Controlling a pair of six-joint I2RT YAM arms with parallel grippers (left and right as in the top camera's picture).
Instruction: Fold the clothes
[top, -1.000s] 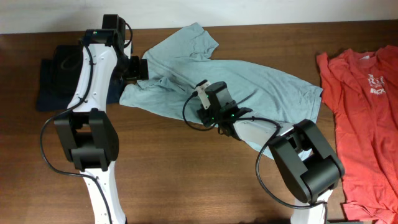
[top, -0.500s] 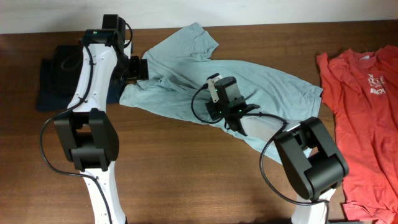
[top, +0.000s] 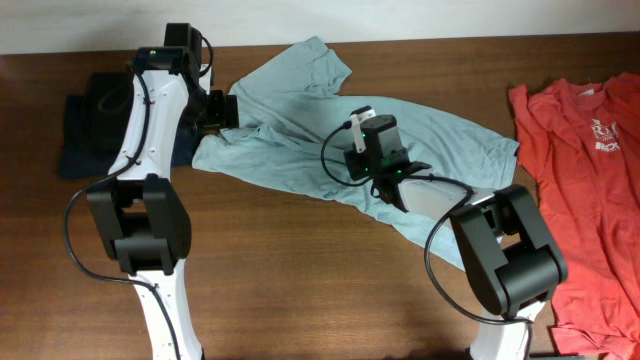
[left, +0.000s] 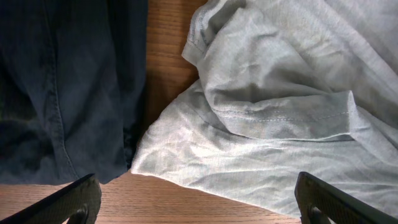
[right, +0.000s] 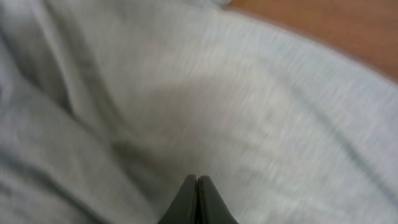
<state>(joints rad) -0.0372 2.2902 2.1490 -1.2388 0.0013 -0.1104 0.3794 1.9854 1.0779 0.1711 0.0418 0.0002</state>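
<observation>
The pale grey-blue T-shirt (top: 300, 130) of the clothes lies crumpled across the middle of the table. My left gripper (top: 222, 110) hovers over its left sleeve. In the left wrist view that gripper (left: 202, 211) is wide open and empty, with the T-shirt (left: 280, 124) and a dark navy piece (left: 62, 87) below it. My right gripper (top: 372, 150) is over the T-shirt's middle. Seen from the right wrist, this gripper (right: 198, 182) is shut, tips together, with blurred T-shirt cloth (right: 267, 112) close behind and nothing visibly pinched.
A red-orange T-shirt (top: 585, 200) with white print lies at the right edge. The dark navy piece (top: 85, 130) sits at the back left beside the left arm. Bare wood table (top: 300, 280) shows in front. A pale wall runs along the far edge.
My right gripper has moved up and to the right across the pale T-shirt, staying shut. The left arm has not moved.
</observation>
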